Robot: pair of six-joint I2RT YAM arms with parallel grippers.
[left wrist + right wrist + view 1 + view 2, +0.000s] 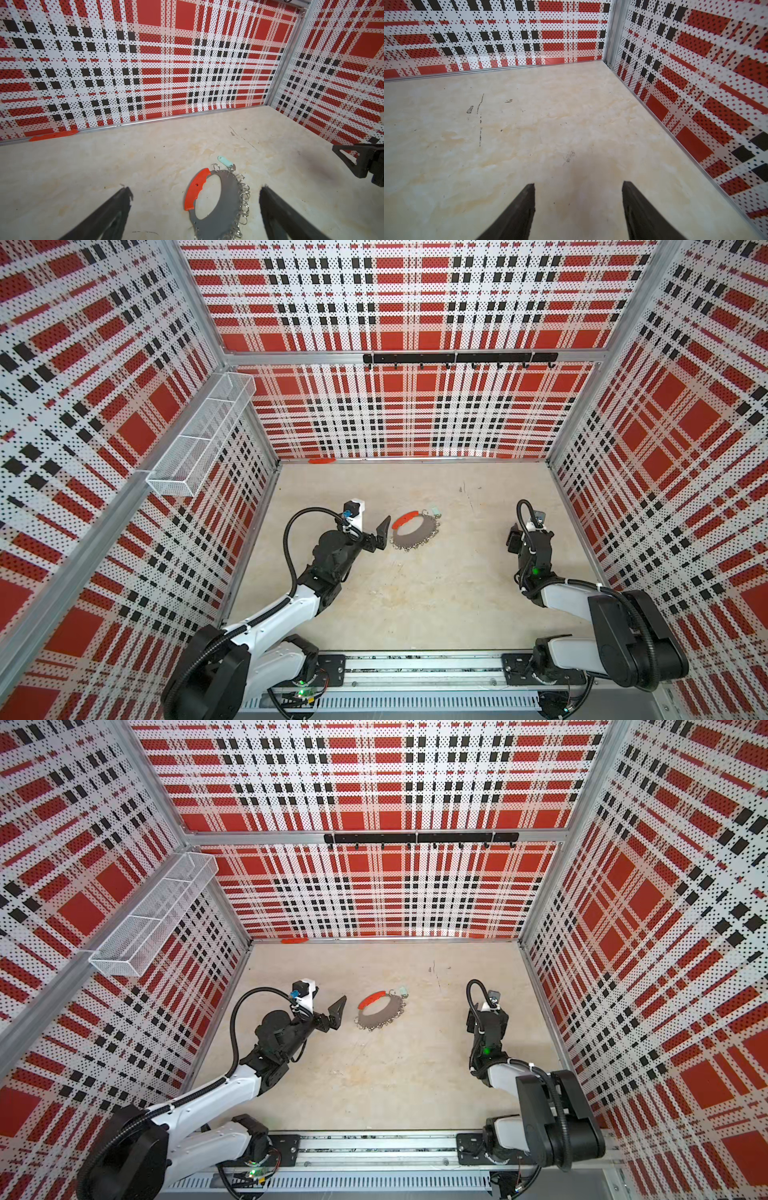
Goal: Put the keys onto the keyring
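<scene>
"So why does the keyring [228, 197] lie flat near the middle of the tabletop [415, 605]?"

"Likely so its red grip [196, 191], turned toward the left edge, is easy to pinch. The left hand [385, 534] hovers just beside it, spread wide and empty."

"And the keys [225, 161]?"

"At the ring's far rim, across the ring from that hand. They seem to touch one of the wire loops [245, 192]; whether they're threaded on, I can't tell."

"The right hand [579, 184]?"

"Parted, holding nothing, well apart near the right edge."
</scene>
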